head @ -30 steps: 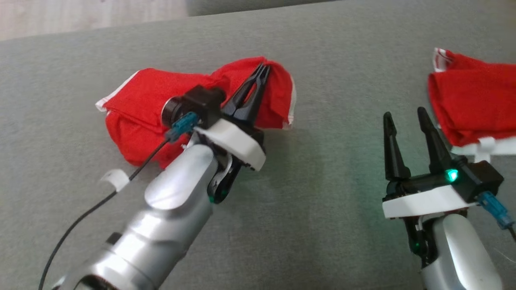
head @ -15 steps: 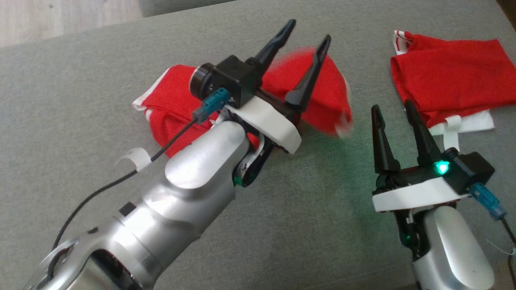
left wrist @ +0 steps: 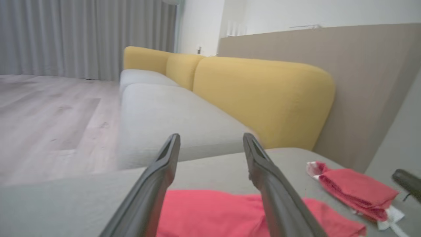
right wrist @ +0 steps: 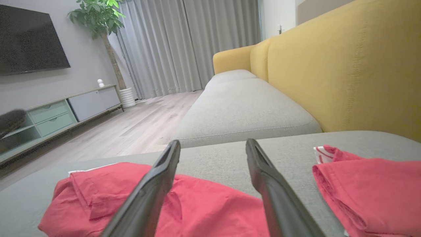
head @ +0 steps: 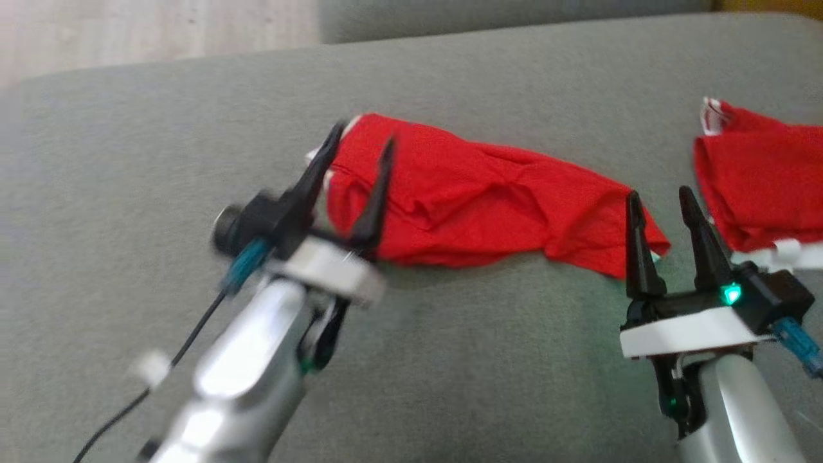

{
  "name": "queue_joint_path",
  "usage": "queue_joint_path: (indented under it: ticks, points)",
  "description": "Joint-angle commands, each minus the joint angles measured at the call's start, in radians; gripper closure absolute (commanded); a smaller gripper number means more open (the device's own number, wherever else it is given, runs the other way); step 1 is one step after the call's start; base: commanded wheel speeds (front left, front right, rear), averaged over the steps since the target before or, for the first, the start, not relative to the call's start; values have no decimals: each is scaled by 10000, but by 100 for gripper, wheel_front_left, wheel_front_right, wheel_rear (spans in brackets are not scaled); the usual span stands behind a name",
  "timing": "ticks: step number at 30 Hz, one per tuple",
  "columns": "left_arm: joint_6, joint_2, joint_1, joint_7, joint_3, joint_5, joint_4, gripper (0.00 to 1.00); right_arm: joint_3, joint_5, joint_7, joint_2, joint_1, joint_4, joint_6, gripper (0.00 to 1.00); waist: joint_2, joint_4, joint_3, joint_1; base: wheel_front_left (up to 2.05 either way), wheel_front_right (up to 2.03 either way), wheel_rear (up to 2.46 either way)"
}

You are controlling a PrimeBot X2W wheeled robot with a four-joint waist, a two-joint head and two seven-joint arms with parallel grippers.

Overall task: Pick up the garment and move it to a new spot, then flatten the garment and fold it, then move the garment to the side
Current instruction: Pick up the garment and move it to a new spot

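My left end effector (head: 362, 136) is spread wide and empty at the left end of the red garment (head: 476, 199). Right end effector (head: 659, 193) is the same, open by the other end. The garment's lying rumpled on the grey sofa seat (head: 450, 360), so I'd guess flattening, folding and setting aside aren't done yet. No readable labels anywhere.
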Motion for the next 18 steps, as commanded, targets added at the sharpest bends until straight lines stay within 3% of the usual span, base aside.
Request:
queue_joint_path:
  ticks: [1, 8, 13, 18]
  points:
    - [-28, 321, -49, -50, 532, 186, -439, 0, 223, -79, -108, 52, -109, -368, -9, 0, 0, 352, -316, 1, 0, 0, 0]
    - [-221, 857, 2745, -50, 2087, 1339, -1709, 0, 154, -174, -109, 52, 299, -418, -9, 0, 0, 843, -755, 1, 0, 0, 0]
    - [-434, 348, 4316, -50, 3049, 1838, -2355, 0, 162, -183, -109, 52, 554, -375, -9, 0, 0, 1041, -989, 1, 0, 0, 0]
    - [-644, -208, 4831, -51, 3880, 2376, -2822, 0, 209, -202, -109, 52, 720, -316, -9, 0, 0, 1180, -1044, 1, 0, 0, 0]
